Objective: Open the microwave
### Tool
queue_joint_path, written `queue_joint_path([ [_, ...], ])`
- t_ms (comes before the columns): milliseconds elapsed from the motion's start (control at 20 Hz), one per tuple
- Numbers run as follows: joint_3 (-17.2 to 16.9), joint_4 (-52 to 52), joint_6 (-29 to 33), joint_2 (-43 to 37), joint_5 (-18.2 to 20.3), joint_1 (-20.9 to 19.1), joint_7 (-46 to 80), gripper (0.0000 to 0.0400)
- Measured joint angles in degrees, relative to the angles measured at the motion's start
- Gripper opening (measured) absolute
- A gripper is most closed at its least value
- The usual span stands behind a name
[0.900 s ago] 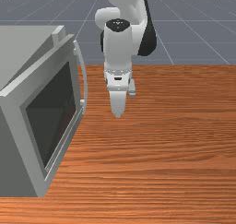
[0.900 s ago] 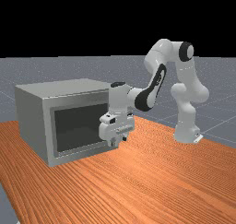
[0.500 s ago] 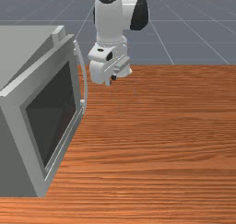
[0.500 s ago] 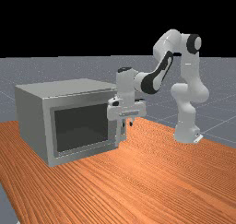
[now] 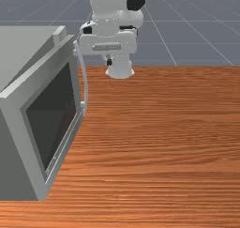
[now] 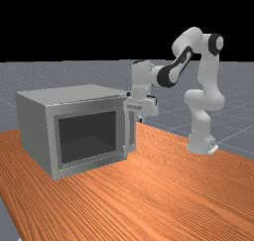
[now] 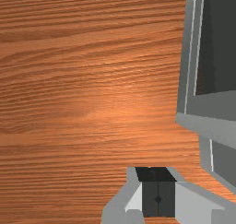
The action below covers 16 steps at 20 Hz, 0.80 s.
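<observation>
"Entry one, nearest the wrist camera?"

"White two-finger gripper (image 5: 109, 62), pointing down. Black pads (image 7: 150, 195) pressed together, meeting along a thin seam."

"Placed where?"

"Near the upper end of the curved pale-grey bar handle (image 5: 86, 84), to its side at the front view's right. Touching or just apart: impossible to tell."

"Next entry?"

"Grey, flat-framed door (image 5: 36, 152) with a dark rectangular window (image 5: 51, 114), standing across the microwave's front. Any narrow gap at its edge: hard to judge."

"And the task's thing?"

"Grey, box-shaped microwave (image 6: 34, 131), at the front view's left and the far view's left, upright on the table of orange-brown wood (image 6: 163, 195)."

"Farther off?"

"White-and-grey jointed arm (image 6: 186, 64), rising from a white round base (image 6: 200, 143) at the far view's right, bent over toward the microwave."

"Last entry?"

"Grey floor with pale grid lines (image 6: 235, 128), beyond the table."
</observation>
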Motion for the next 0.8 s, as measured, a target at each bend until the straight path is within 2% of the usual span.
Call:
queue_joint_path([
  [300,-0.31,2.10,-5.40,-2.80,0.16,-0.32,1.11,0.0000],
  [550,-1.55,11.79,-9.18,-4.14,-0.06,-1.36,1.77,0.0000],
  [600,-2.40,13.65,-9.32,-3.67,-0.19,-2.02,1.73,0.0157],
  [650,-3.32,15.25,-9.50,-3.11,-0.31,-2.88,1.67,0.0252],
  [700,-4.15,16.59,-9.62,-2.62,-0.39,-3.70,1.61,0.0310],
  [800,-5.86,19.52,-9.51,-1.52,-0.37,-5.25,1.48,0.0367],
])
